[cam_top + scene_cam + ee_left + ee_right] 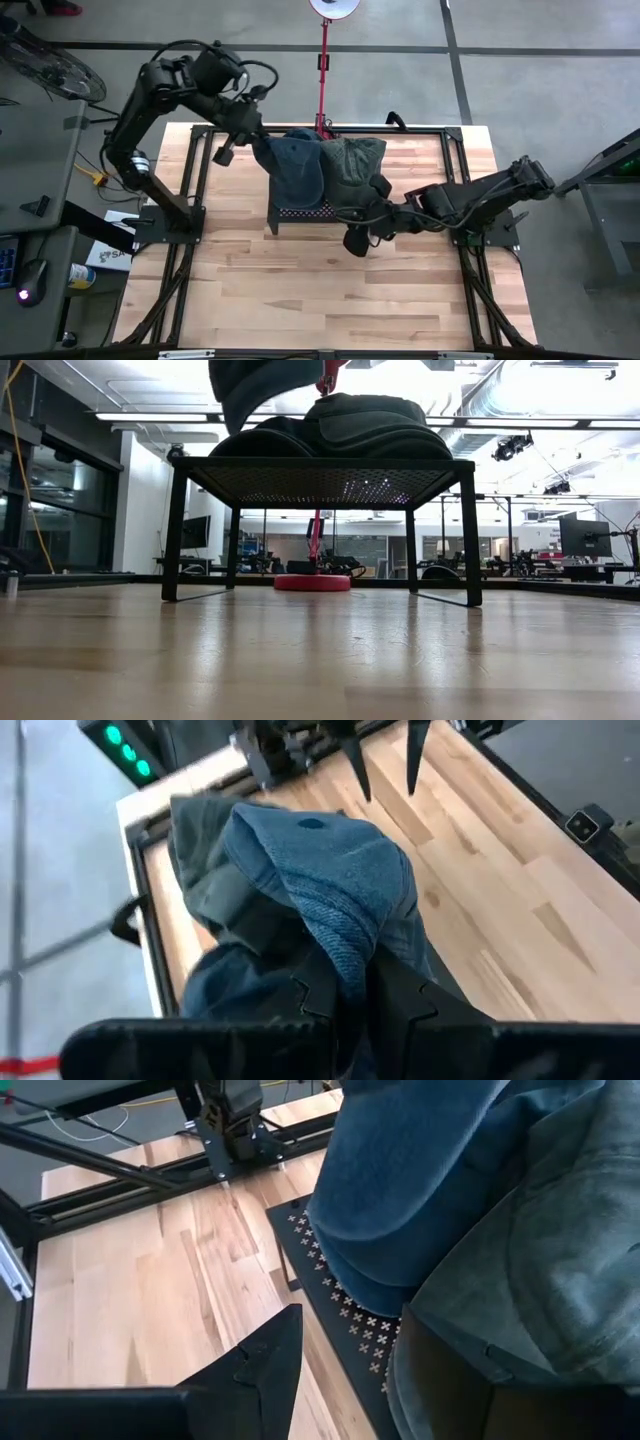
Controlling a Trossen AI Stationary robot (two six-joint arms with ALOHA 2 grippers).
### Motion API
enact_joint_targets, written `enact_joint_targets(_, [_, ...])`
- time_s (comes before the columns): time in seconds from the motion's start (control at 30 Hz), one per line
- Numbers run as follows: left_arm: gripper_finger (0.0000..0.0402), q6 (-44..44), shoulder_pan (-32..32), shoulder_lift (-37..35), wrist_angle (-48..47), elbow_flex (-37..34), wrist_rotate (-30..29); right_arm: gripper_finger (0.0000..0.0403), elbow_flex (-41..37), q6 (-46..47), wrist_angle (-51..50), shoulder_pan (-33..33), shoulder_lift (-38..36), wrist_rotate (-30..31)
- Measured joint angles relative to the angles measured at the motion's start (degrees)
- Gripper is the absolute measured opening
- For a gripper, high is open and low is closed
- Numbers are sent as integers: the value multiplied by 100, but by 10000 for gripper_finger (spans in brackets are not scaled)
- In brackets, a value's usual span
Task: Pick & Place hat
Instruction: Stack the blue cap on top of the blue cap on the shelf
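Left pincer (pixel 350 995) pinches blue hat (pixel 330 880)

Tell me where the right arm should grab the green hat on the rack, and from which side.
Grip the green hat at the edge nearest the right claw, coming from the rack's front right. The blue hat, held by the left claw, covers its left side.

Apart from a few letters on the white box at the left of the high view, no text, label, brand, number or sign can be read anywhere in these views.
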Motion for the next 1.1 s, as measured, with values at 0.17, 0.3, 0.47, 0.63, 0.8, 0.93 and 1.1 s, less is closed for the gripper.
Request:
enact_joint_targets(0.17, [23, -232, 31, 279, -65, -19, -117, 165, 0, -22, 19, -57, 0, -24])
enact_joint_targets(0.3, [23, -232, 30, 397, -67, -21, -153, 165, 0, -44, 20, -55, 0, -7])
enact_joint_targets(0.47, [23, -221, 30, 586, -68, -20, -333, 165, 0, -52, 20, -55, 0, 4])
enact_joint_targets(0.63, [23, -204, 26, 789, -40, -17, -791, 165, 0, -135, 65, -58, 2, 176])
enact_joint_targets(0.8, [23, -201, 30, 950, 289, -17, -1147, 165, 0, -275, 86, -88, 2, 258])
enact_joint_targets(0.93, [26, -222, 56, 1046, 560, -17, -1214, 165, 0, -284, 114, -131, 2, 258])
enact_joint_targets(1.1, [26, -274, 129, 1172, 583, -17, -1304, 165, 0, -426, 214, -180, 2, 258])
